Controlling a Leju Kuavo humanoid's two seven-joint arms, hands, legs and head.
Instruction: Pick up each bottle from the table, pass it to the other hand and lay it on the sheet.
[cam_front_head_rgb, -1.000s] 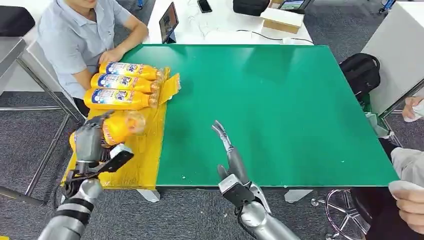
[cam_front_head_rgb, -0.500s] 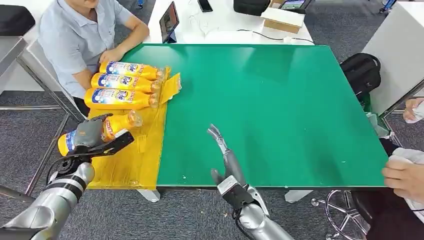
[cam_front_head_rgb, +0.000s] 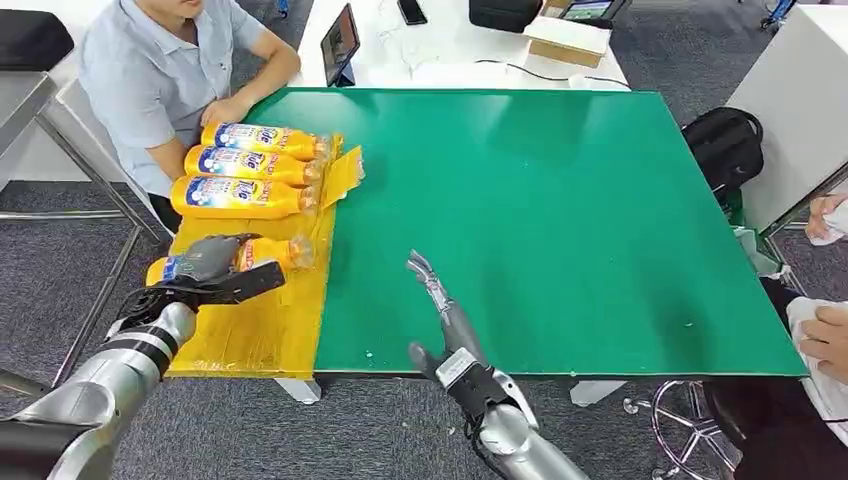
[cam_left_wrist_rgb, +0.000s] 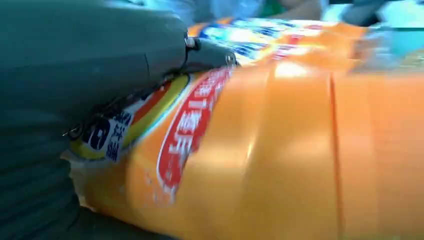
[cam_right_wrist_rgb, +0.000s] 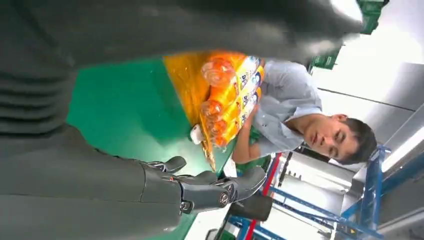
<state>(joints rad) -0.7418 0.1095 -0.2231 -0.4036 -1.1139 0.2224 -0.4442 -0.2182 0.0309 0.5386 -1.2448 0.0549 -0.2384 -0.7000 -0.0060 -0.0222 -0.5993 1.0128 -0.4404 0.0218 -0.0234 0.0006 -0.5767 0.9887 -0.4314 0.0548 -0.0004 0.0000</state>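
Green surface (cam_front_head_rgb: 560, 220) is carrying the yellow sheet (cam_front_head_rgb: 265, 330) along its left edge. 3 bottles (cam_front_head_rgb: 240, 196) are lying side by side at the sheet's far end. Left hand (cam_front_head_rgb: 205, 262) is gripping a 4th bottle (cam_front_head_rgb: 262, 254), lying on its side over the sheet. Right hand (cam_front_head_rgb: 432, 288) is hovering over the green, fingers spread, holding nothing.
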